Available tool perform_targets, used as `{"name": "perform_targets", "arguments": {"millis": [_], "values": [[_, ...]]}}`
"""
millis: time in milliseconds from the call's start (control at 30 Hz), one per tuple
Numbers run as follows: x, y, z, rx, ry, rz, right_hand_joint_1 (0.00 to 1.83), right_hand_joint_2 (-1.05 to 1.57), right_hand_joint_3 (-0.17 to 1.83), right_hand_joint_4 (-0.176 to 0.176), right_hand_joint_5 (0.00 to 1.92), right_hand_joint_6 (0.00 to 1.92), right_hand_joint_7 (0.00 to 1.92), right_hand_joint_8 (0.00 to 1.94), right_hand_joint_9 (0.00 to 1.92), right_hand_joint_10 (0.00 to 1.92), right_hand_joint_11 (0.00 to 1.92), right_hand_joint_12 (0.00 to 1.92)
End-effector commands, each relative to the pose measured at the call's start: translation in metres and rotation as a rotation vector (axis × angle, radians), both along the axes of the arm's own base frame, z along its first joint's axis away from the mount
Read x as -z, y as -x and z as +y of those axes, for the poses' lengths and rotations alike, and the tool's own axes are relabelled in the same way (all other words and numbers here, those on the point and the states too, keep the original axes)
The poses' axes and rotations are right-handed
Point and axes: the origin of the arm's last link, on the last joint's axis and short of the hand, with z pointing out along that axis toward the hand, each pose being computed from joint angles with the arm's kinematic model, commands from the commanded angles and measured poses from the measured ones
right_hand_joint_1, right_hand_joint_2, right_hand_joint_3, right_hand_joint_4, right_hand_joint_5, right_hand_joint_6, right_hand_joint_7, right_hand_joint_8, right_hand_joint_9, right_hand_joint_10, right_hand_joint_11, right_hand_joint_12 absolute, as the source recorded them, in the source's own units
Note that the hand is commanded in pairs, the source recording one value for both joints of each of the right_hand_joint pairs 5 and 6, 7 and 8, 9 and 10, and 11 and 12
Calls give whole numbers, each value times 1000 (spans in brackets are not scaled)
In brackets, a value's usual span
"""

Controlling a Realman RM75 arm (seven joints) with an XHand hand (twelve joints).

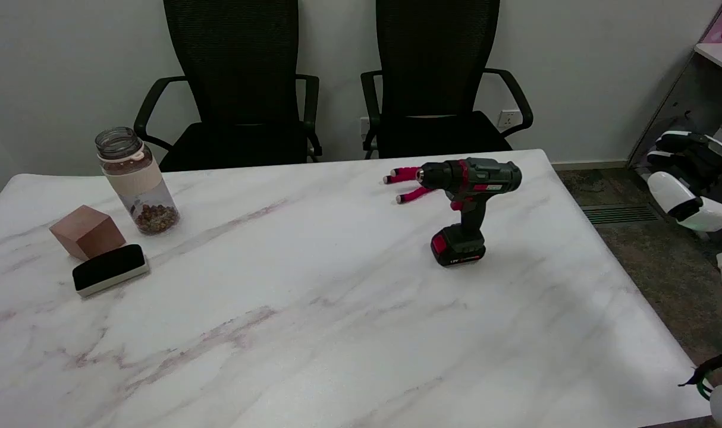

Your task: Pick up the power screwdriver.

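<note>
The screwdriver (469, 199) is found upright on its battery at the table's (337, 333) far right. The right hand (691, 184), off the table edge, holds nothing, fingers apart. A sideways contact could topple it.

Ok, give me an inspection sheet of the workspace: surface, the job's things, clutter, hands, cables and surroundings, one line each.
Surface: white marble-pattern table.
Job's things: power screwdriver standing upright on its battery base, chuck pointing to the picture's left, untouched.
Clutter: pink-legged object lying behind the chuck; at far left a lidless jar with brown bits at the bottom, a brown cube and a black-topped eraser.
Hands: right hand off the table's right edge, in the air, holding nothing, fingers apart.
Cables: dark cable at lower right.
Surroundings: two black office chairs against a white wall; wall socket.
</note>
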Motion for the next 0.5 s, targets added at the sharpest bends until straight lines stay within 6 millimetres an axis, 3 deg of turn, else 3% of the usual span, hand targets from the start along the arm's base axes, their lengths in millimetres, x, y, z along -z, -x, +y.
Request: {"name": "perform_targets", "arguments": {"millis": [33, 500], "values": [[-12, -3, 4, 28, 10, 38, 1036, 221, 983, -176, 642, 642, 642, 642, 434, 434, 663, 663], [10, 10, -31, 145, -135, -26, 1031, 132, 1013, -175, 607, 607, 607, 607, 418, 418, 645, 645]]}}
